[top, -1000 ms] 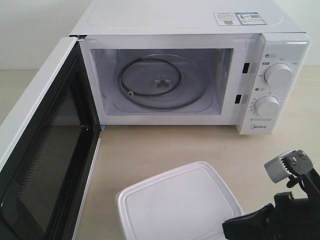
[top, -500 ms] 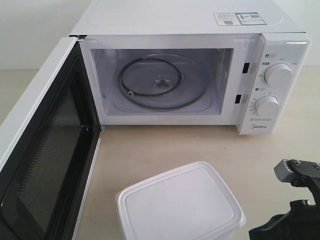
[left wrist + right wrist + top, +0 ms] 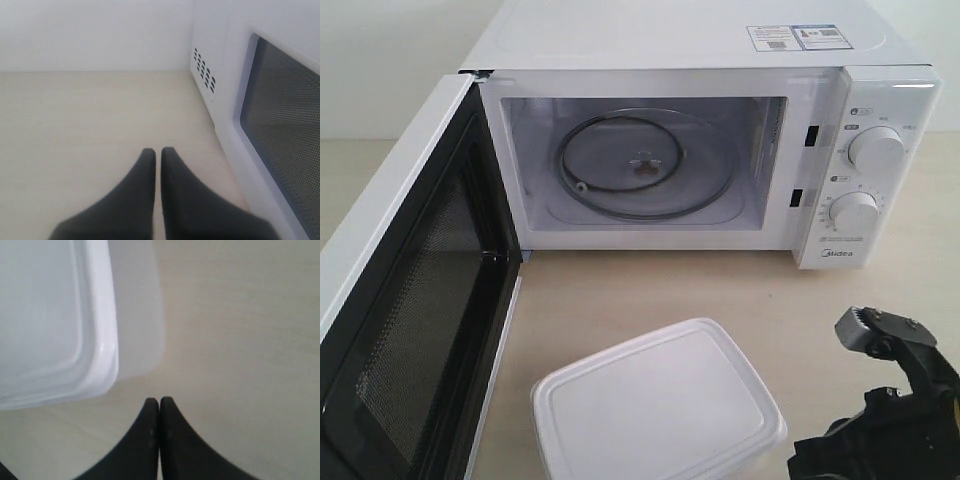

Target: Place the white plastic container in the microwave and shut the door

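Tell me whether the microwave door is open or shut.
Open: the door stands swung out from the microwave, mesh inner face showing, glass turntable exposed.

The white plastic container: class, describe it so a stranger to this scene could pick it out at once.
Find the big white microwave, its door swung open on the left. On the pale table in front of it sits the white plastic container. Unlike the microwave, it is small and loose: a rounded-corner box with a flat rimmed lid.

a pale beige tabletop [image 3: 620, 290] with faint grain runs back to a plain white wall [image 3: 380, 60]
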